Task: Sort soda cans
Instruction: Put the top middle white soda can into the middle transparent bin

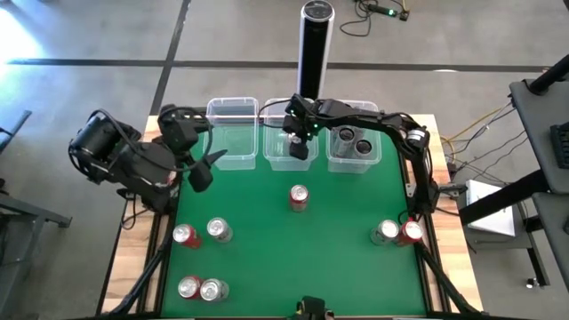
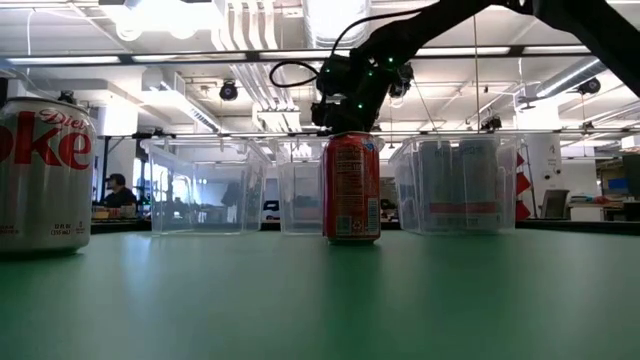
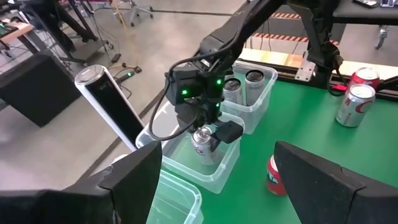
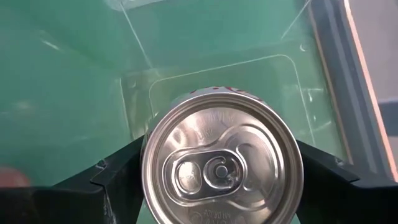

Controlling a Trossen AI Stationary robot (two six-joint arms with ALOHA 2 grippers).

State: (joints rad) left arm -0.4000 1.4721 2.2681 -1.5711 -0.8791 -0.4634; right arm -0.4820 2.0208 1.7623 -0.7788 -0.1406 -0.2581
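Green matting (image 1: 338, 267) covers the work surface. Three clear plastic tubs stand in a row along the far edge at 12 o'clock: the left tub (image 1: 233, 111), the middle tub (image 1: 274, 151) and the right tub (image 1: 373, 160).

**Right arm.** The right gripper (image 1: 299, 147) is positioned over the middle tub. Its two fingers are closed against opposite sides of a silver-topped can (image 4: 221, 165), held upright inside the tub walls. In the left wrist view the held can (image 3: 202, 143) hangs within the middle tub, its base visible through the clear tub wall.

**Left arm.** The left gripper (image 1: 203, 169) waits at 10 o'clock on the mat, just in front of the left tub. Its fingers are spread apart and hold nothing.

**Can locations.**
- Two dark grey cans (image 1: 354, 140) stand inside the right tub.
- One red can (image 1: 299, 197) stands alone at the mat centre, directly in front of the middle tub.
- At 8 o'clock, a red can (image 1: 185, 235) and a silver can (image 1: 219, 229) stand near each other.
- At 7 o'clock, a red can (image 1: 189, 287) touches a silver can (image 1: 212, 289).
- At 4 o'clock, a silver can (image 1: 385, 233) touches a red can (image 1: 411, 232), close to the right arm's base.

A tall black post (image 1: 313, 49) with a silver cap stands beyond the tubs at 12 o'clock.
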